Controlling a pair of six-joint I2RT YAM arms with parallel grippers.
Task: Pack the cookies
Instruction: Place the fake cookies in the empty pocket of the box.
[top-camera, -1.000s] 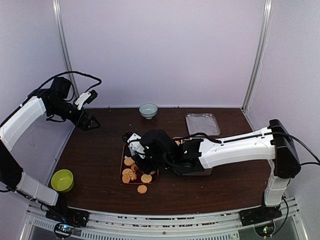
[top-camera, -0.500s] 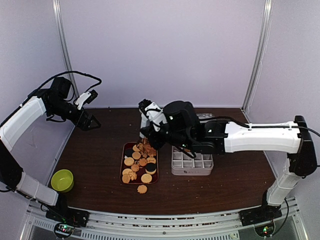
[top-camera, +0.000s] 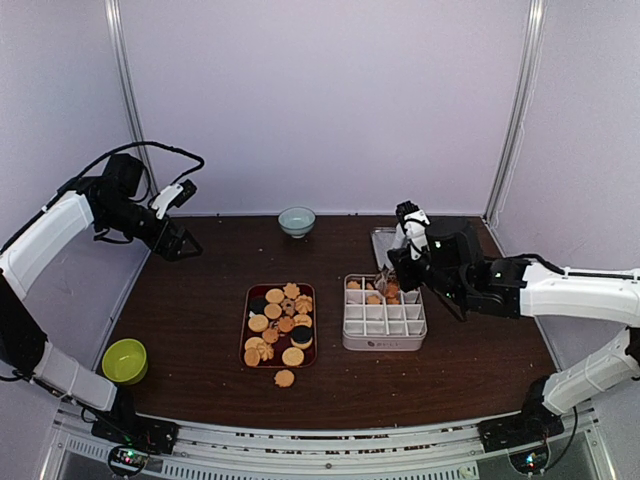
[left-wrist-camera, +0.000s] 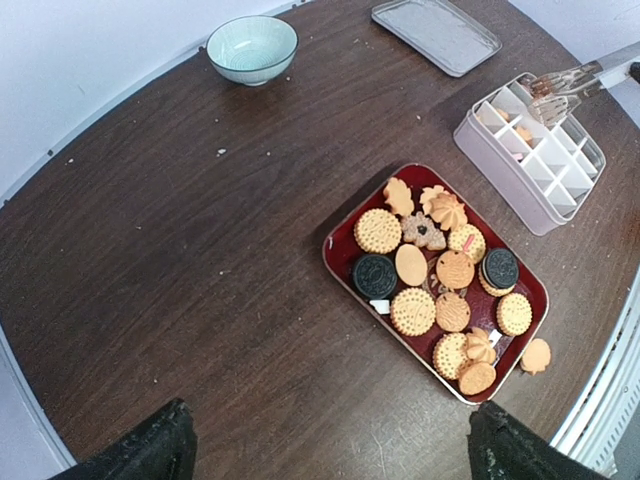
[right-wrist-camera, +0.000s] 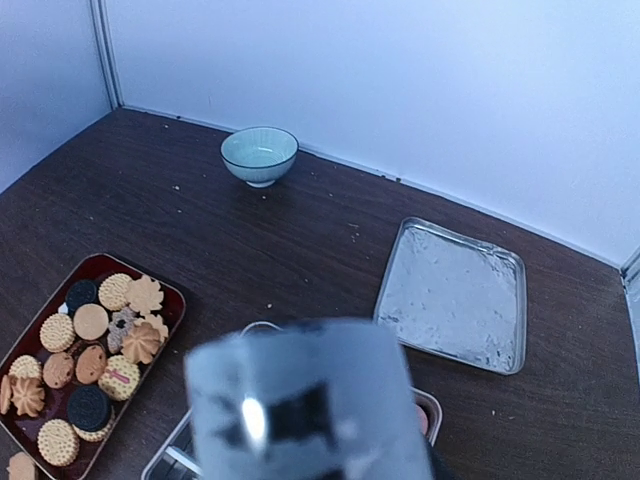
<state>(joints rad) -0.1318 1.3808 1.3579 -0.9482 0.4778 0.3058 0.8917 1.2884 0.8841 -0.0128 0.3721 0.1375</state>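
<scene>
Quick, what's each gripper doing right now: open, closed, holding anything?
Left gripper: open, holding nothing.
Right gripper: over the divided box; cannot tell whether open or shut.

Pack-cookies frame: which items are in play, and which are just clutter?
In play: cookies, red tray holding them, stray cookie beside the tray, divided box, flat tray (likely the box lid).
Clutter: teal bowl, green bowl.

You'll see a pale teal bowl (top-camera: 296, 221) at twelve o'clock on the dark surface (top-camera: 200, 300), with a silvery tray (top-camera: 405, 248) toward one o'clock. A lime bowl (top-camera: 124, 360) sits at eight o'clock.
</scene>
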